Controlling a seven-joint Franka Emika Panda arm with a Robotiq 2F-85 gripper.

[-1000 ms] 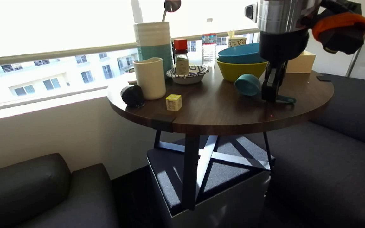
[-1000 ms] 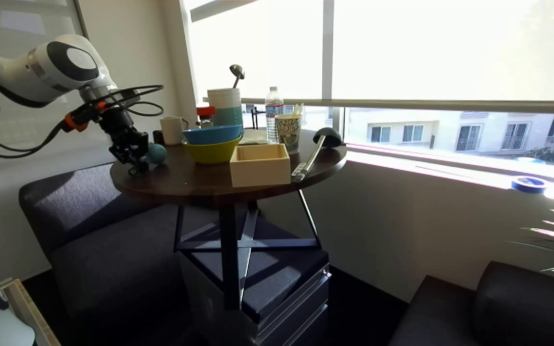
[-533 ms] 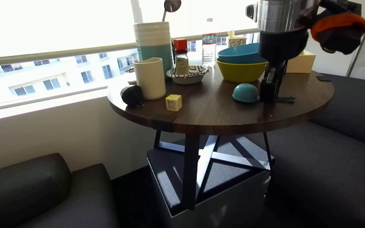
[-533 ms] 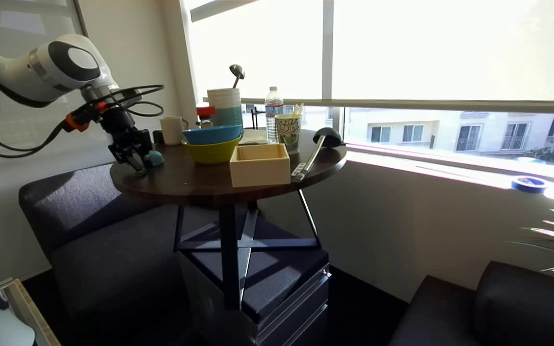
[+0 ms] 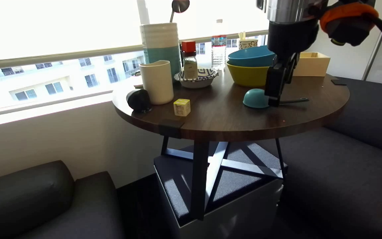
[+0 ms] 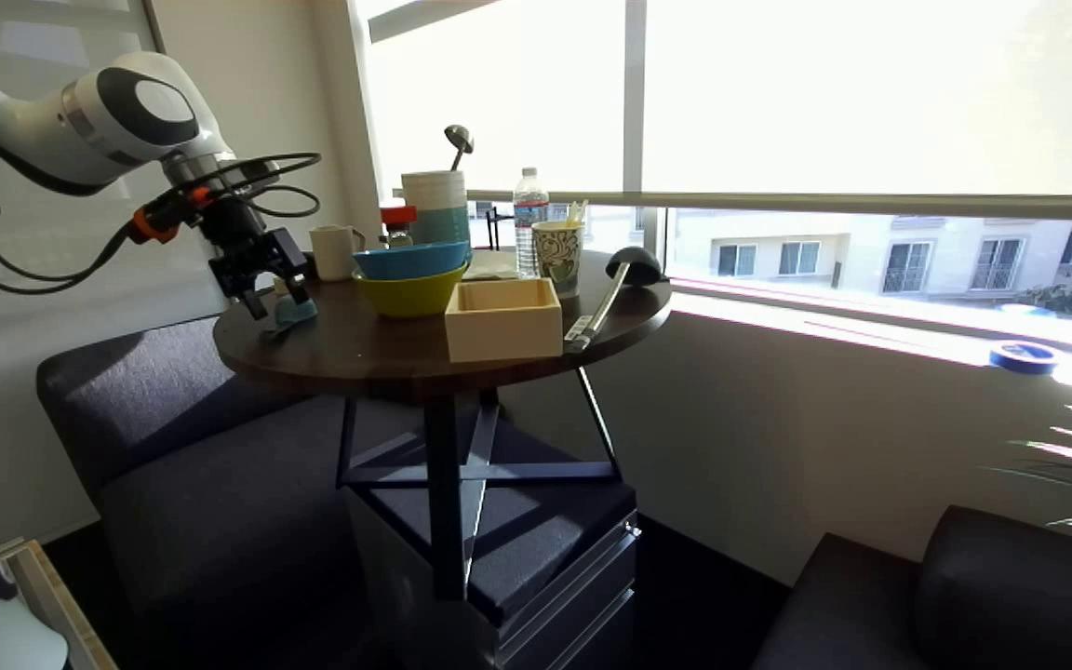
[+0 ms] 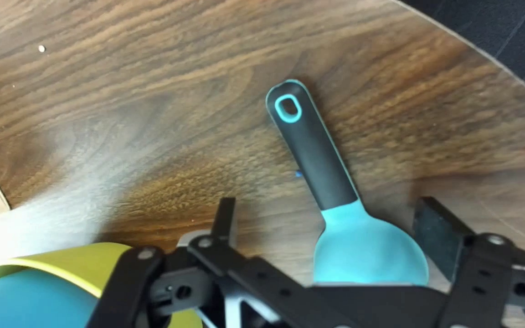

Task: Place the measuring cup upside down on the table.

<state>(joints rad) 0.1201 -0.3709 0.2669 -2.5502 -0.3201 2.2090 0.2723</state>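
Note:
The teal measuring cup rests dome up on the round brown table, its rim against the wood. Its handle, dark grip uppermost in the wrist view, stretches towards the table edge. In that view the cup lies between the spread fingers of my gripper, closer to the right one, with wood showing on both sides. The gripper is open and stands just above the cup in an exterior view. Its body hides the far part of the dome in the wrist view.
A blue bowl nested in a yellow-green bowl stands close behind the gripper. A wooden box and a ladle lie farther along. A white mug, a yellow cube and a black object occupy another side.
The measuring cup has turned from tilted, with my gripper shut on its handle, to dome up on the table. The fingers have spread, letting go, and the gripper has risen slightly.

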